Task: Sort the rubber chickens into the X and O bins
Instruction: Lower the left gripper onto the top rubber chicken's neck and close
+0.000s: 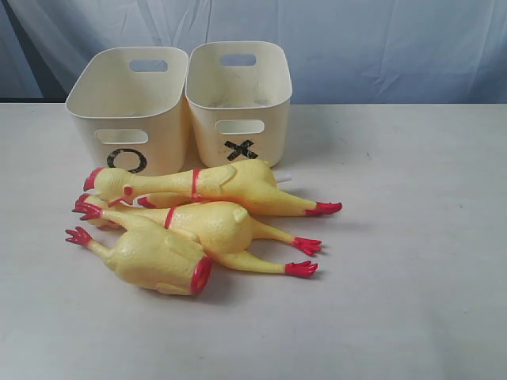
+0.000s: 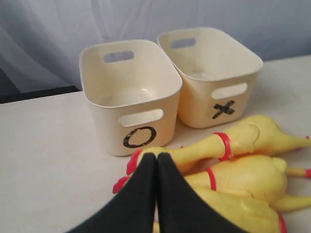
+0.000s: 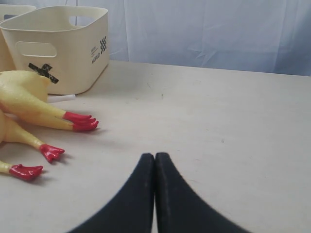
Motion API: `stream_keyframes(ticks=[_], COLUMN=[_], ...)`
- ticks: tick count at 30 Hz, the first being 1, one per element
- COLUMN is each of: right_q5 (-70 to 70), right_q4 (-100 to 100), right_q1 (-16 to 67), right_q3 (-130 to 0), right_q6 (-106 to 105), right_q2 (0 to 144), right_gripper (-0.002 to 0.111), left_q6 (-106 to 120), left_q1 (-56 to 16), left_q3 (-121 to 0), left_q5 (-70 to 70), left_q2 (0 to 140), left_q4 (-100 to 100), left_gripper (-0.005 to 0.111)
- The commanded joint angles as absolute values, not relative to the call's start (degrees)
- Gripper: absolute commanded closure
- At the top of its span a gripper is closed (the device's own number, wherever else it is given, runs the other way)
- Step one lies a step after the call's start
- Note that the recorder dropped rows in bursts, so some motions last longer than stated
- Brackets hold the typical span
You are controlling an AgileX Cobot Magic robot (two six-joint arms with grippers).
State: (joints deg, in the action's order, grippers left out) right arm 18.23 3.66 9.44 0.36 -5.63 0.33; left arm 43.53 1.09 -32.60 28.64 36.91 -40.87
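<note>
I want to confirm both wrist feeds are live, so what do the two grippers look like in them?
The left gripper has two plain matte black fingers, broad at the base, curving in to narrow rounded tips. The right gripper looks the same. No cables or markings show on either, and the arms themselves are out of view.
</note>
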Motion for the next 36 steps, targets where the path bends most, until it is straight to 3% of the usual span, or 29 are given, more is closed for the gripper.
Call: stream_keyframes(ticks=[1,7,20,28,32,36], right_q5=[17.5,17.5,17.5,17.5,17.5,17.5], right_q4=[3.5,3.5,3.5,3.5,3.5,3.5], right_q1=[9.4,9.4,9.4,9.4,9.4,9.4], right_q3=[0.0,0.0,0.0,0.0,0.0,0.0], right_q6=[-5.8,-5.8,-5.8,-5.8,-5.8,-5.8], right_q2=[0.0,0.0,0.0,0.0,0.0,0.0], right_gripper=[0.108,0.108,0.108,0.108,0.108,0.108], left_q6=[59.7,85.3,119.8,121.9,121.9,121.9], left_q1=[1.0,0.6,-7.3,-9.9,-11.5,-13.3], left_q3=[-35.3,-37.1,-38.8,-38.8,-39.3,-41.5], left_q5=[32.6,36.4,32.0,23.2,19.2,19.1], left_q2=[45.1,59.9,73.8,79.1,80.9,83.4], left_q4=[-50.2,-67.5,-67.4,-67.2,-67.0,-66.6], left_gripper=[0.107,0.107,0.107,0.106,0.091,0.066])
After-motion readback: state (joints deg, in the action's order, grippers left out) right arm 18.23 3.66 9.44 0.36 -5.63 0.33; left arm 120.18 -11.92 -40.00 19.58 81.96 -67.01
